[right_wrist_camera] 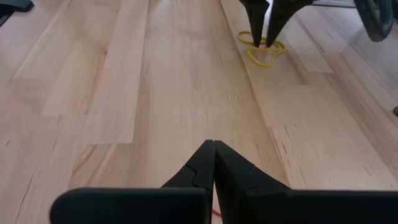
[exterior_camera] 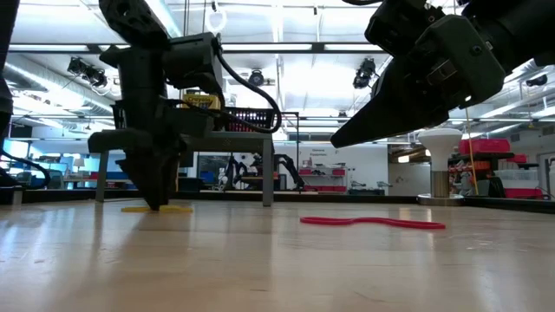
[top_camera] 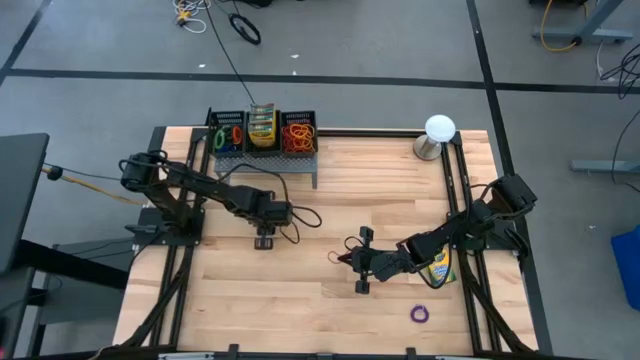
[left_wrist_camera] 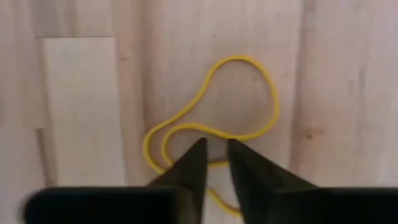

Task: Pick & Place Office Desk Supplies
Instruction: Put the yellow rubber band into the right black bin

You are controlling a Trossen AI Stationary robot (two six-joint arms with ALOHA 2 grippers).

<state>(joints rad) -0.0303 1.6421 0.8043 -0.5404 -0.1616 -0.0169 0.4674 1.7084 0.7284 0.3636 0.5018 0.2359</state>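
A yellow rubber band lies flat on the wooden table, left of centre; it also shows in the low view and the right wrist view. My left gripper points down over it, its fingers a narrow gap apart, one on each side of a strand, tips at the table. My right gripper is shut and empty above the table right of centre. A red rubber band lies flat below it. A crayon box lies under the right arm. My left gripper comes from above, pointing down, its fingertips standing either side of one strand near the band's narrow end. The band lies flat and slack on the table. I cannot tell whether the fingers touch it.
A black mesh organizer stands at the far edge with rubber bands in its outer bins and a crayon box in the middle one. A white ball on a metal base stands at the far right. A purple band lies near the front right.
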